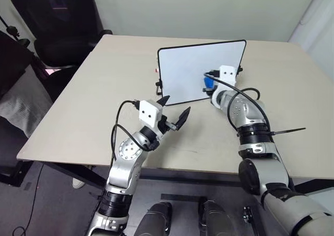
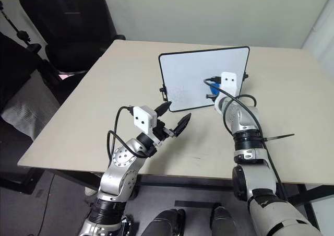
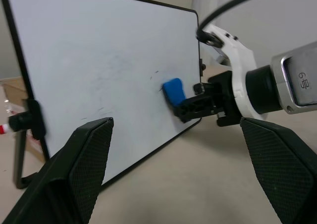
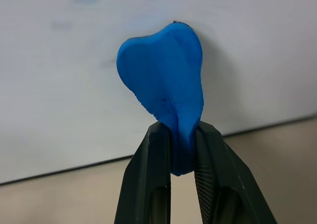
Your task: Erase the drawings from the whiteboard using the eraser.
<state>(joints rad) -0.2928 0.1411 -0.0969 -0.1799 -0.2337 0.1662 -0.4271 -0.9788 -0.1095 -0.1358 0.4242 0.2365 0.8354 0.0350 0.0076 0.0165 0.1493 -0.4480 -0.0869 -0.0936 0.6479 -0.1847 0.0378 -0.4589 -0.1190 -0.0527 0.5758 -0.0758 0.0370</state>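
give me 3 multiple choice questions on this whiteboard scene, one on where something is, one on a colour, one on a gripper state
1. Where is the eraser?
A. flat on the table
B. against the whiteboard
C. on the chair

2. What colour is the eraser?
A. blue
B. red
C. yellow

3. How is the left gripper?
A. shut on the eraser
B. shut on the board's frame
C. open and holding nothing

Answers:
1. B, the right wrist view shows its tip pressed on the white surface.
2. A, it is bright blue in every view.
3. C, its fingers stand apart over the table, while the right gripper pinches the eraser.
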